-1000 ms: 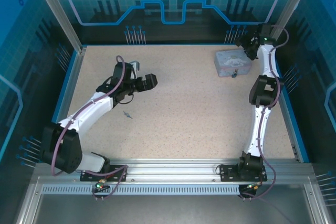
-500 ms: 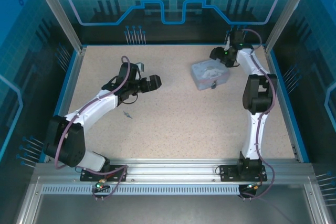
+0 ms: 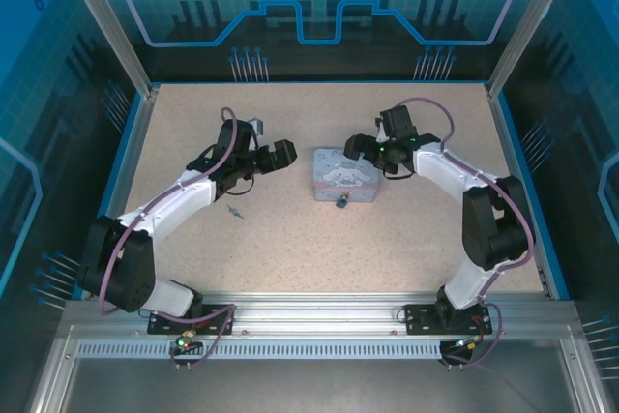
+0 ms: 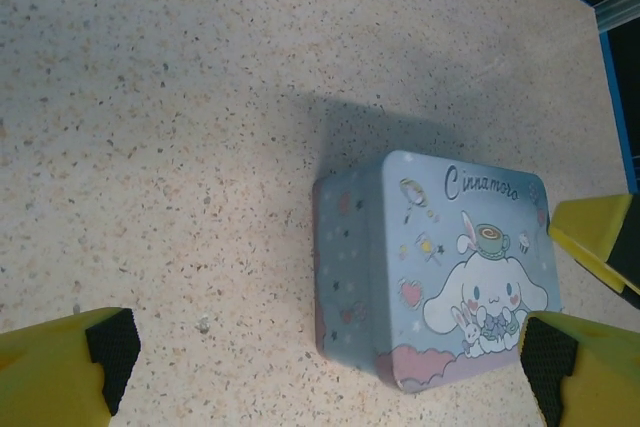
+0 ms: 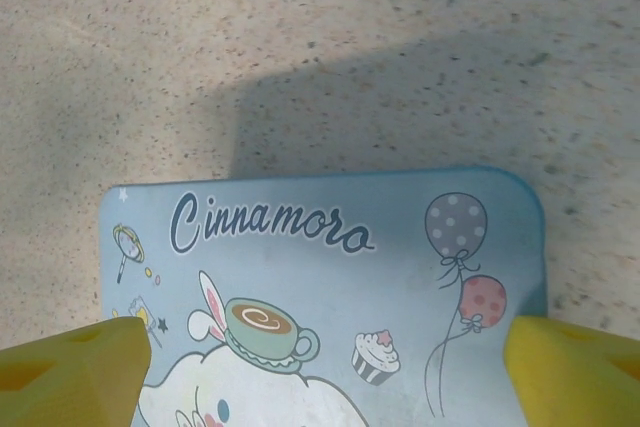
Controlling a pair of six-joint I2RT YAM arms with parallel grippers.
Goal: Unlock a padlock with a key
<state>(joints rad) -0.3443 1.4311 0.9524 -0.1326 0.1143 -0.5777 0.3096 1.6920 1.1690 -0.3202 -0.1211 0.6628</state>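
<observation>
Right gripper (image 5: 325, 357): jaws spread wide over the far end of the pale blue cartoon-printed tin (image 3: 343, 173); whether it touches the tin cannot be told.
Left gripper (image 4: 328, 355): jaws wide apart and empty, just left of the tin and facing it.
Padlock (image 3: 341, 203): mid-bench, at the tin's near edge.
Key (image 3: 233, 210): alone on the speckled bench (image 3: 290, 249) beside the left arm, well apart from the padlock.

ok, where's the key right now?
Top view: the key lies on the left half of the table, beside the left arm, well left of the tin and the padlock.
</observation>
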